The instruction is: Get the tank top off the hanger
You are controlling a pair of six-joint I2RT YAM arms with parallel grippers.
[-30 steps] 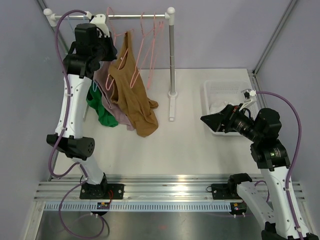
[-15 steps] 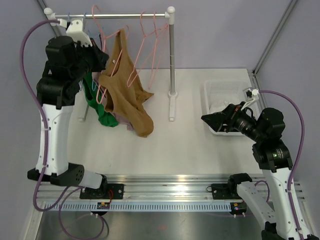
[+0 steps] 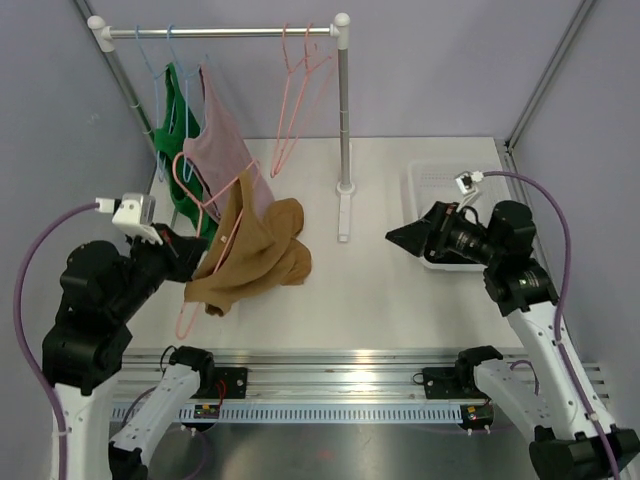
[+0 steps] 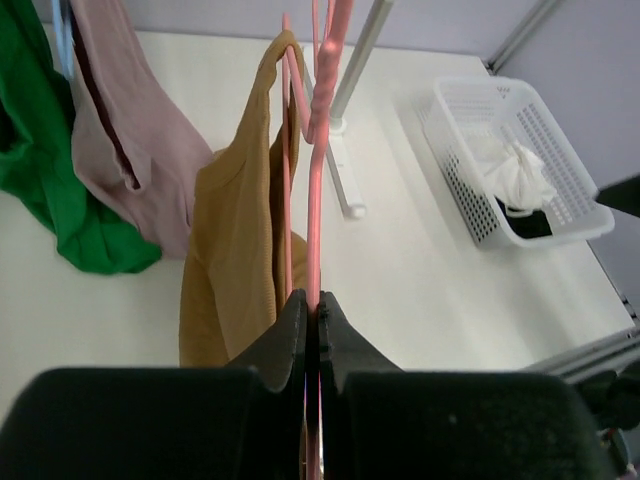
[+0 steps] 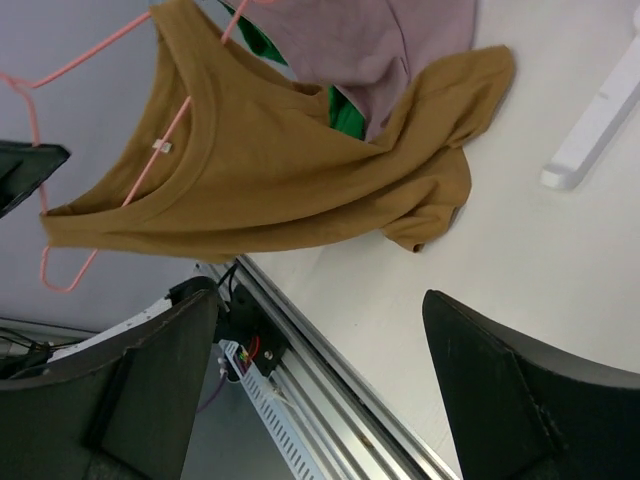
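One white basket (image 4: pixel 462 165) holds white cloth (image 4: pixel 515 175); left pincer (image 4: pixel 312 300) clamps the pink hanger (image 4: pixel 315 200), right pincer (image 5: pixel 322 300) gapes empty.

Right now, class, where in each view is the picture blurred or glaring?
Left wrist: the left tool and the near pink hanger are soft; right wrist: the right tool blurs, the tank top is sharp; top external: glare on the metal rail.

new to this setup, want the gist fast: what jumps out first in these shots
A mustard-brown tank top on a pink hanger, pinched in the shut left hand, hangs low at the front left, off the clothes rail. On the right, the open right hand hovers beside a white basket and faces the garment.
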